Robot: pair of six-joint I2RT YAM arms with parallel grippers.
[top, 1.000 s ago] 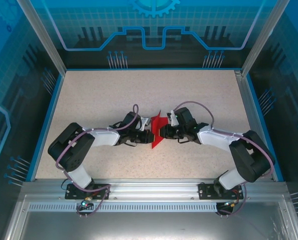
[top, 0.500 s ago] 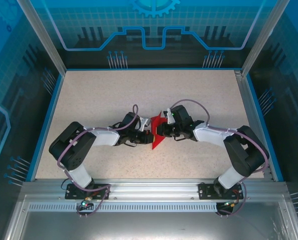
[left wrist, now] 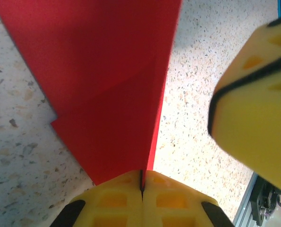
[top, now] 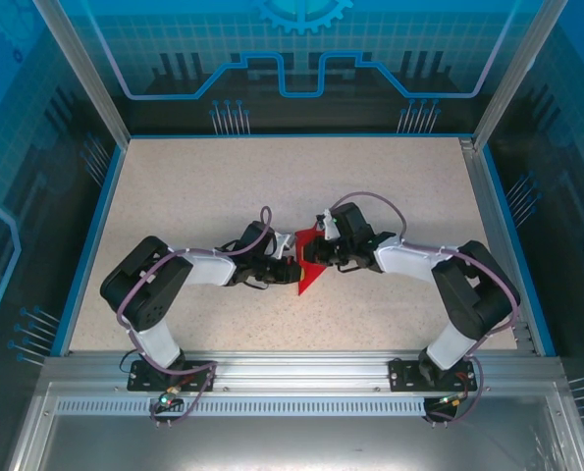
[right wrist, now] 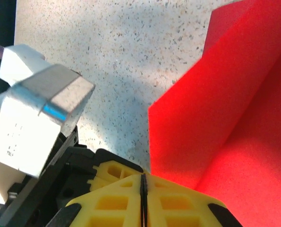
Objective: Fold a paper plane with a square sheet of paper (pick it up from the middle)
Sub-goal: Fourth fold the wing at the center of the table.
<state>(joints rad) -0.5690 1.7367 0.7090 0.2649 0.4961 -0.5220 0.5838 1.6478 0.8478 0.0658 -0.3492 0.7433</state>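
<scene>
The square sheet of paper [top: 309,263] is bright red and folded along a crease, standing up from the table between both grippers. In the left wrist view the red paper [left wrist: 107,85] runs down into my left gripper [left wrist: 141,183], which is shut on its folded edge. My left gripper [top: 293,265] reaches it from the left. My right gripper [top: 322,253] comes in from the right at the paper's far side. In the right wrist view my right gripper [right wrist: 142,183] is shut with a dark seam and no red between its pads. The paper [right wrist: 225,109] rises just past its right finger.
The speckled table [top: 193,196] is bounded by blue side rails [top: 87,235] and a metal frame [top: 292,368] at the near edge. The right gripper's yellow finger [left wrist: 253,104] looms at the right of the left wrist view. The left wrist's white camera housing [right wrist: 34,123] sits close beside the right gripper.
The right arm has swung left and farther back, bringing its gripper against the paper's far side. Both grippers have closed. The paper's top has tipped toward the right.
</scene>
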